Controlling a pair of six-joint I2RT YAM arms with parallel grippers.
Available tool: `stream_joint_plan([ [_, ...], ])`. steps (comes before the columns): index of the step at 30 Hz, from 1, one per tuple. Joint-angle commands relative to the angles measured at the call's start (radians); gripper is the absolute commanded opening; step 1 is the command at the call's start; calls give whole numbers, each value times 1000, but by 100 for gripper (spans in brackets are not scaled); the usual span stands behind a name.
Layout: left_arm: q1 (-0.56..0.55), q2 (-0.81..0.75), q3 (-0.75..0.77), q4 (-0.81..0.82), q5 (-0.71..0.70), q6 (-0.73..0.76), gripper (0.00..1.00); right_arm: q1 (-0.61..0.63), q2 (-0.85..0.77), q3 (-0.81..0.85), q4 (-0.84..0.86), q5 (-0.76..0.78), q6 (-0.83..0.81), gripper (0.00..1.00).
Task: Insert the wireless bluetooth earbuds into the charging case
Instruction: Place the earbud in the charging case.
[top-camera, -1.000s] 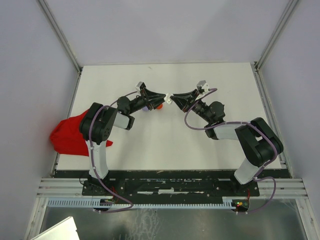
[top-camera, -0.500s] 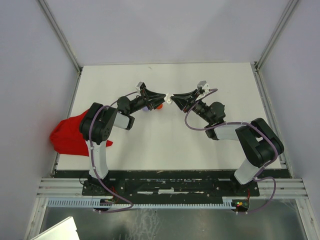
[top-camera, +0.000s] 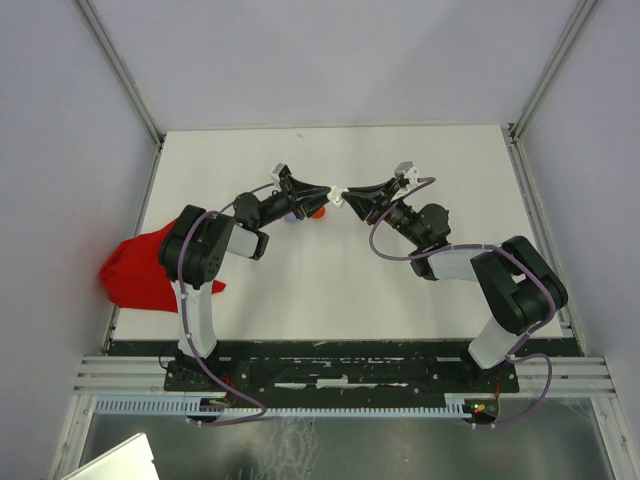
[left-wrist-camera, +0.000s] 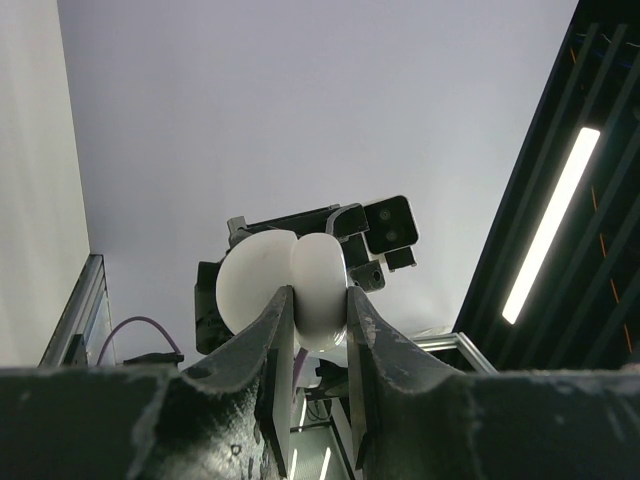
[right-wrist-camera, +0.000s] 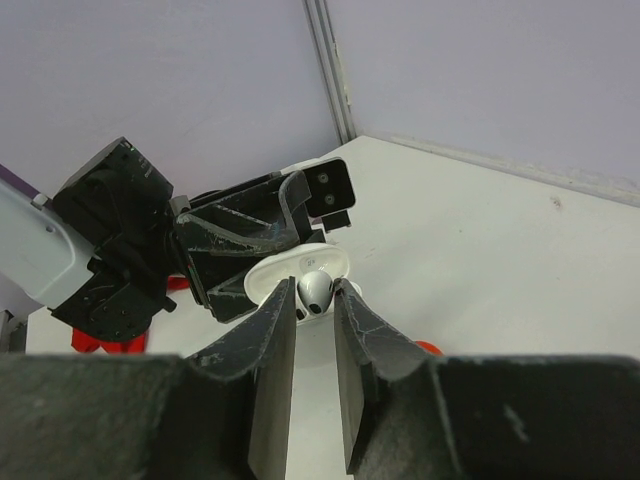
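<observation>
Above: left tool (top-camera: 328, 195) and right tool (top-camera: 347, 192) meet over the worktop (top-camera: 300, 290). Left wrist: left tool clamps the open white charging case (left-wrist-camera: 300, 285). Right wrist: right tool's narrow jaws flank a white earbud (right-wrist-camera: 315, 289) at the case's well; grip unclear, seating apparently unfinished.

Two arms (top-camera: 205, 255) (top-camera: 515, 285), one charging case (left-wrist-camera: 320, 285), one white earbud (right-wrist-camera: 314, 290), one red cloth (top-camera: 135, 270).

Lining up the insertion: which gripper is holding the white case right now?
The left gripper: its jaws are shut on the white case. The right gripper has only a small white earbud between its fingers.
</observation>
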Motion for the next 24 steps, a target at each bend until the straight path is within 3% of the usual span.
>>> stream_joint_plan([
  [1,-2,-35,19,174,-14,-31,3,3,-30,4,27,1,13,29],
  [12,-2,-32,15,174,-11,-29,3,3,-20,26,12,4,13,33],
  [24,-2,-5,15,174,-12,-23,3,1,-45,54,42,28,22,49],
])
